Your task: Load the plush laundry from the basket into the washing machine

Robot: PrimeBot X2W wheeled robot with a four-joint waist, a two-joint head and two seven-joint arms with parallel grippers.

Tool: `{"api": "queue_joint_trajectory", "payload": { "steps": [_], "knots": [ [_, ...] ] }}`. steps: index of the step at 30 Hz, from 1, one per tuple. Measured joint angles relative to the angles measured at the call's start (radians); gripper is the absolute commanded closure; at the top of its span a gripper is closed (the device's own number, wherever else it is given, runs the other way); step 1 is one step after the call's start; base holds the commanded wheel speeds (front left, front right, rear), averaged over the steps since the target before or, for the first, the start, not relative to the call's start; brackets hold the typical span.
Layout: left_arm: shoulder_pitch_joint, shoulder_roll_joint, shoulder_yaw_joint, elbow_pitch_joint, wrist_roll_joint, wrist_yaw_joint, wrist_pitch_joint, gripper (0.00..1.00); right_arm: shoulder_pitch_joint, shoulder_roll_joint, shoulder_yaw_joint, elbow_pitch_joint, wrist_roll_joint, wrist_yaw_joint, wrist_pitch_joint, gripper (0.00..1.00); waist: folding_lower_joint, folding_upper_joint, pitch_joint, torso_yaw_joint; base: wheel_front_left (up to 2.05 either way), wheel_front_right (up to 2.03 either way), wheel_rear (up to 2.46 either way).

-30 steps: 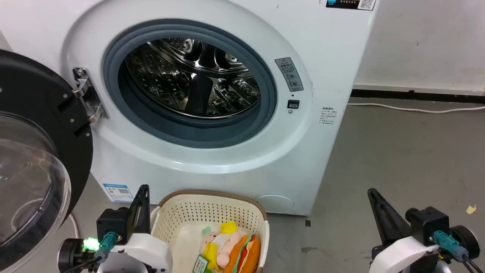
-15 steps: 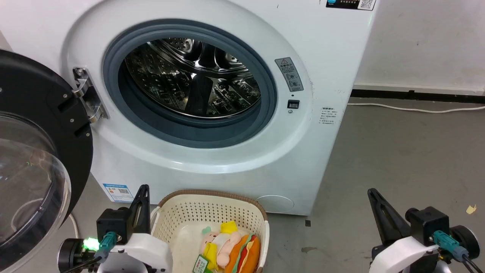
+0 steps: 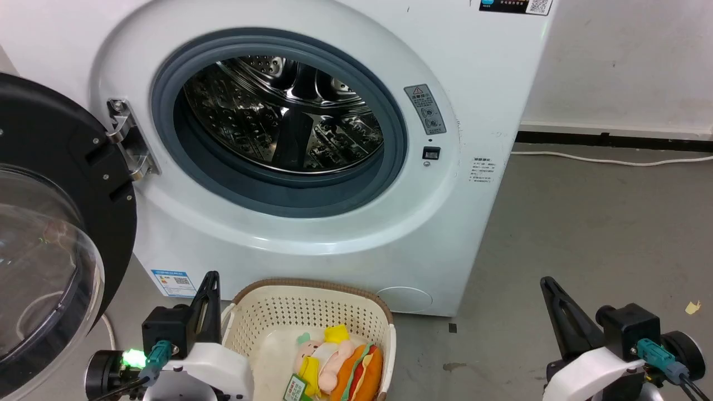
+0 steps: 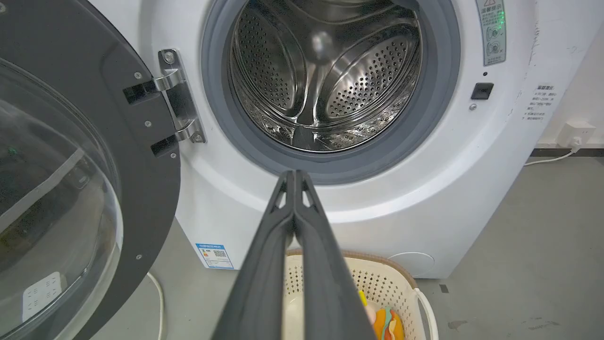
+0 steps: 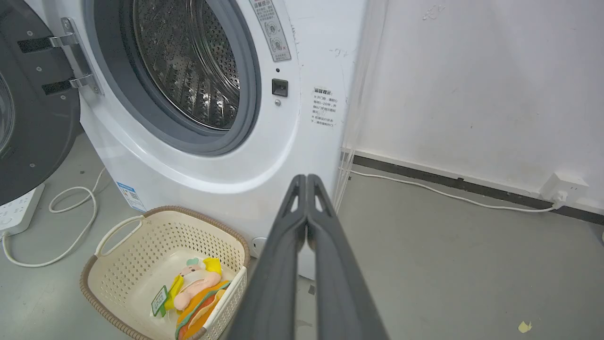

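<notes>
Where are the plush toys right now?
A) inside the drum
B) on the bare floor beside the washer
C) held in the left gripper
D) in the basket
D: the plush toys lie in the basket, which stands on the floor in front of the washer.
</notes>
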Motion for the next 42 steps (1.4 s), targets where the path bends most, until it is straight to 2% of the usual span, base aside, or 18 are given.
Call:
{"api": "queue_joint_trajectory", "payload": {
  "steps": [4, 5, 24, 42],
  "knots": [
    [0.000, 0.000, 0.000, 0.000, 0.000, 0.000, 0.000, 1.00, 0.000, 0.000, 0.000, 0.000, 0.000, 0.000, 0.000, 1.00, 0.0000, 0.0000, 0.000, 0.000, 0.00, 0.00, 0.00],
    [0.000, 0.000, -0.001, 0.000, 0.000, 0.000, 0.000, 0.00, 0.000, 0.000, 0.000, 0.000, 0.001, 0.000, 0.000, 0.00, 0.0000, 0.0000, 0.000, 0.000, 0.00, 0.00, 0.00],
    [-0.001, 0.000, -0.022, 0.008, -0.001, 0.005, -0.022, 0.00, 0.000, 0.000, -0.005, 0.000, 0.031, 0.000, -0.023, 0.00, 0.0002, 0.0000, 0.028, -0.013, 0.00, 0.00, 0.00],
    [-0.080, 0.025, -0.052, 0.150, -0.018, -0.010, -0.043, 0.00, -0.037, 0.000, -0.001, -0.016, 0.099, 0.000, -0.060, 0.00, 0.0002, 0.0000, 0.158, -0.077, 0.00, 0.00, 0.00]
  ]
}}
